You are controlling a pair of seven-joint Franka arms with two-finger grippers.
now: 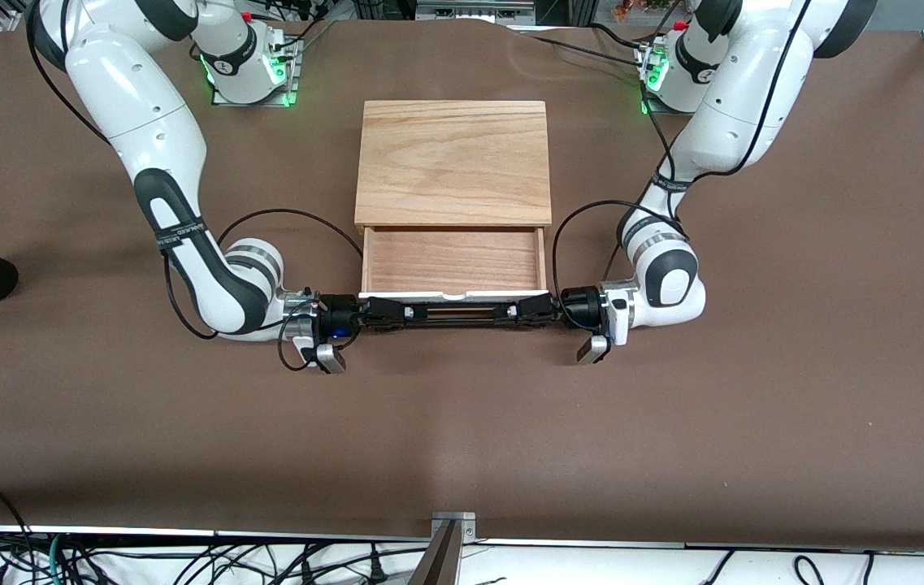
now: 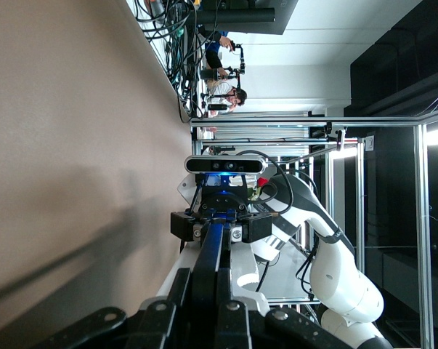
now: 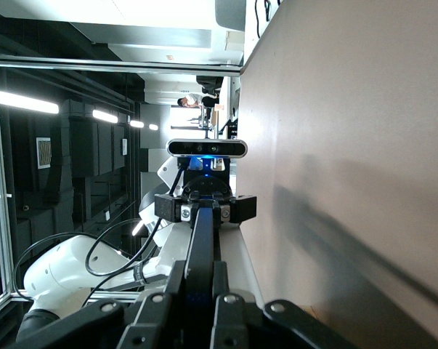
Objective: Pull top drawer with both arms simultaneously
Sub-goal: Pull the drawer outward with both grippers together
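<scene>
Two tools are on one bar: the left tool [image 1: 522,309] is clamped on the handle [image 1: 457,312] at the end toward the left arm's side of the surface [image 1: 462,439], and the right tool [image 1: 392,311] is clamped on the end toward the right arm's side. Both wrist views look straight down the bar, own fingers [image 2: 226,320] [image 3: 197,313] narrow around it, with the other arm's tool [image 2: 220,227] [image 3: 205,209] gripping further along.

Top drawer [image 1: 453,260] sits mid-surface, part-way out from under the cabinet's wood top [image 1: 453,158]; its bare wooden floor shows, and the white front panel [image 1: 453,293] is the edge nearest the front camera.

Key relation: the handle's long axis runs across the surface from one arm's end to the other, and both tools lie along that same axis, pointing at each other. Slide direction is square to it, toward the front camera.

Judgement: remaining pull needs both wrists translating together toward the front camera at matched rate. Neither arm is nearer; the grips look symmetric about the drawer's centre. Any lag on one side would likely yaw the drawer and bind it.
</scene>
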